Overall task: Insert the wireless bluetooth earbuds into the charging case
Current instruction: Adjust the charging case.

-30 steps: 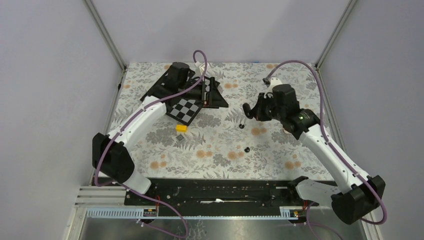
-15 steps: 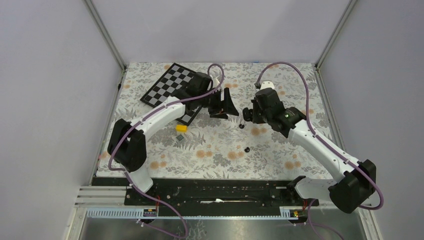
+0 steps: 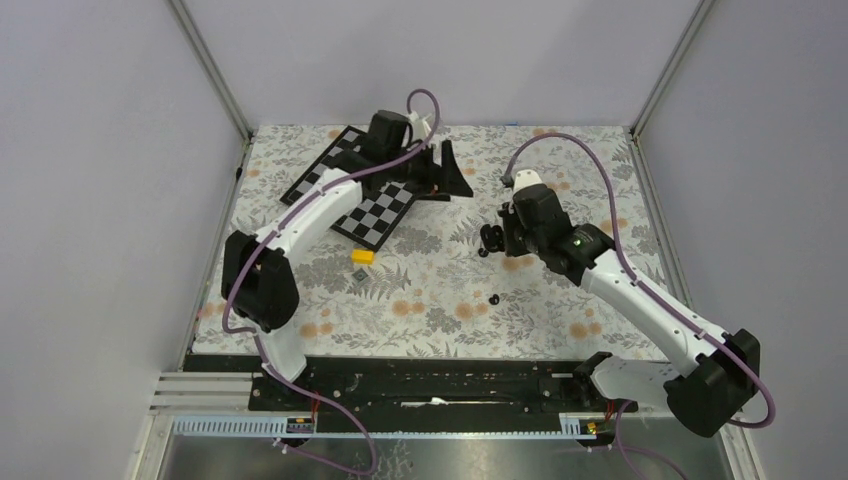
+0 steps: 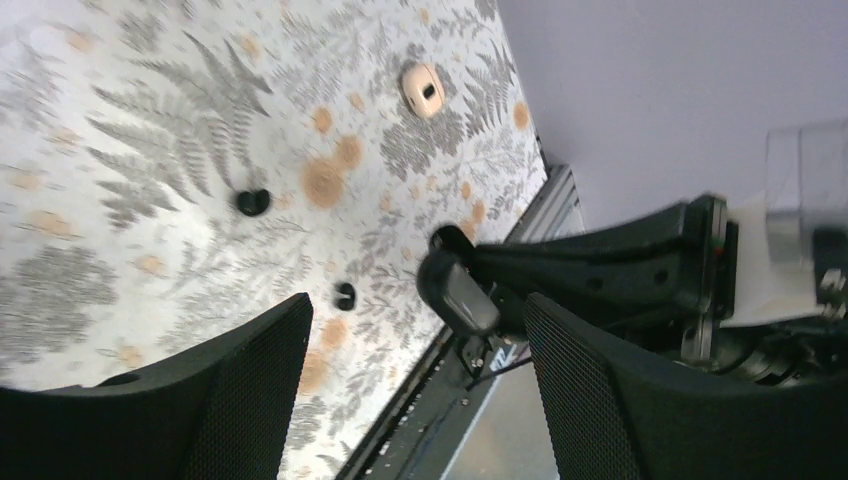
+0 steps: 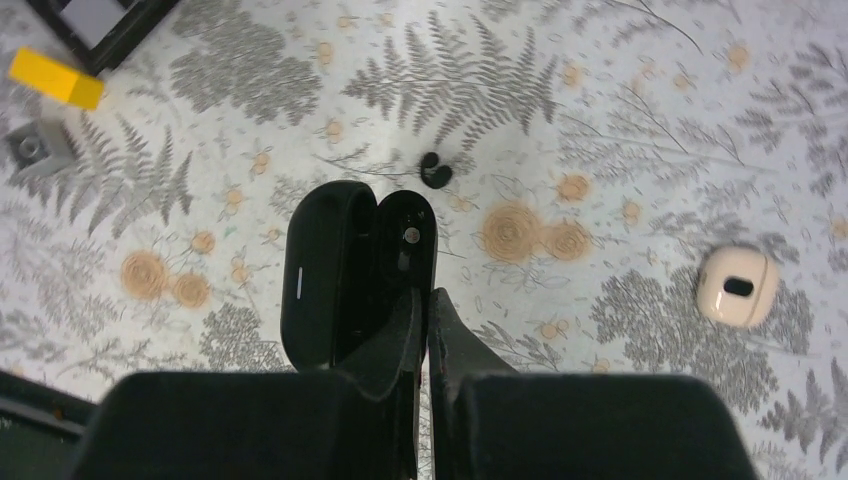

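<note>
My right gripper (image 3: 489, 238) (image 5: 425, 300) is shut on the rim of the open black charging case (image 5: 350, 260), one finger inside it and one outside, and holds it well above the table. A black earbud (image 5: 434, 170) lies just beyond the case; it also shows in the top view (image 3: 483, 252). A second black earbud (image 3: 494, 298) lies nearer the arm bases. A pale beige object (image 5: 738, 285) lies to the right. My left gripper (image 3: 446, 178) (image 4: 415, 305) is open and empty at the back of the table. Its view shows both black earbuds (image 4: 252, 201) (image 4: 345, 295) and the beige object (image 4: 423, 88).
A checkerboard (image 3: 372, 212) lies at the back left under my left arm. A small yellow block (image 3: 362, 256) and a small grey piece (image 5: 32, 148) lie in front of it. The table has a fern-patterned cloth (image 3: 420, 300) and walls on three sides.
My left gripper swung out toward the middle, then back toward the rear wall, still open. My right gripper moved slightly left and nearer with the case, closer to the black earbud.
</note>
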